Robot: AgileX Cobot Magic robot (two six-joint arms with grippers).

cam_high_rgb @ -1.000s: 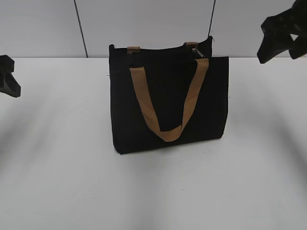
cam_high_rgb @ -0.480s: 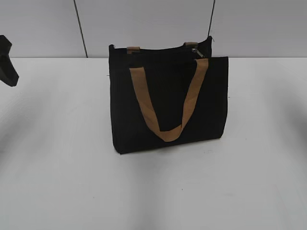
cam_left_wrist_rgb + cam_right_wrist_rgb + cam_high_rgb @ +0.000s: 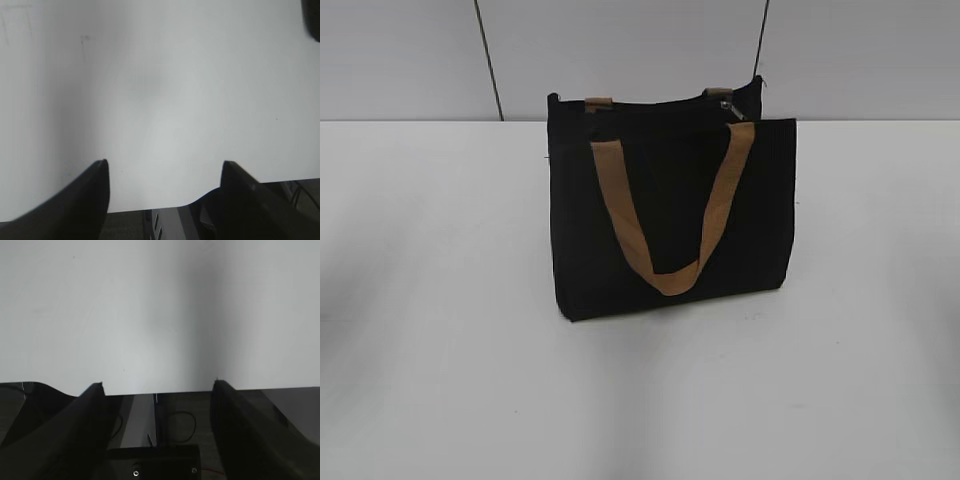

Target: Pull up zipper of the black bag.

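The black bag (image 3: 670, 215) stands upright in the middle of the white table (image 3: 440, 380), with a tan handle (image 3: 660, 215) hanging down its front. The silver zipper pull (image 3: 733, 110) sits at the right end of the bag's top edge. Neither gripper shows in the exterior view. In the left wrist view my left gripper (image 3: 164, 165) is open and empty over bare table near its edge. In the right wrist view my right gripper (image 3: 159, 385) is open and empty over the table's edge. The bag is out of the right wrist view; only a bit of it shows in the left one.
A grey panelled wall (image 3: 620, 50) rises behind the table. In the right wrist view the table edge (image 3: 160, 392) shows with dark floor and cables below. A bit of the black bag shows at the top right corner of the left wrist view.
Both arms have pulled back out of the exterior view: the right one left first, the left one after. The bag has not moved.
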